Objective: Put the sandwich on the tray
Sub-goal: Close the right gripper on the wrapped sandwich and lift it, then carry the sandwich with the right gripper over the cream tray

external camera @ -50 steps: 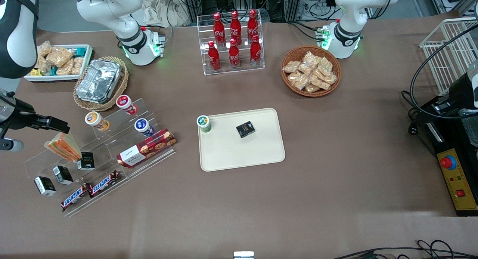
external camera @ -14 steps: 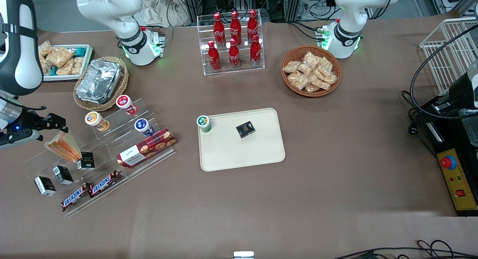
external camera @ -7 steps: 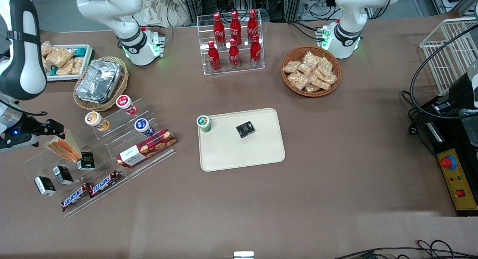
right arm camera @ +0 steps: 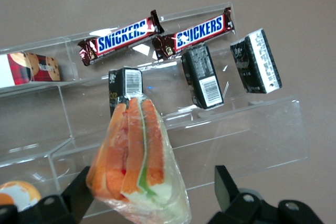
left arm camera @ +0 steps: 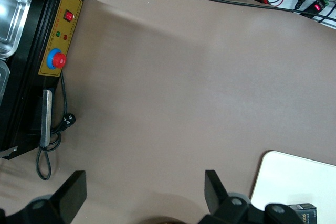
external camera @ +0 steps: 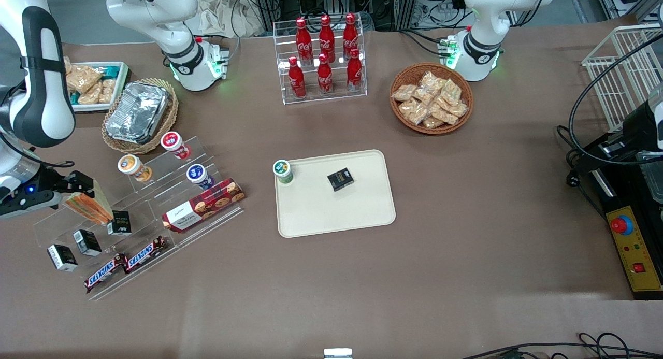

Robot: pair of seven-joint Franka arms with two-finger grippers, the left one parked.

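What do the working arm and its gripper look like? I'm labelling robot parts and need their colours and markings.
The right arm has glossy white shells with black bands and joints, and a small blue light near the wrist. Its gripper, at the sandwich on the clear stepped rack, has matte black, blocky jaws, standing apart on either side of the wedge.

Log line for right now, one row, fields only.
phase: reach | gripper: open, straddling sandwich on clear stepped rack | grasp: not closed | tray: holds green-lid cup, black box; no sandwich
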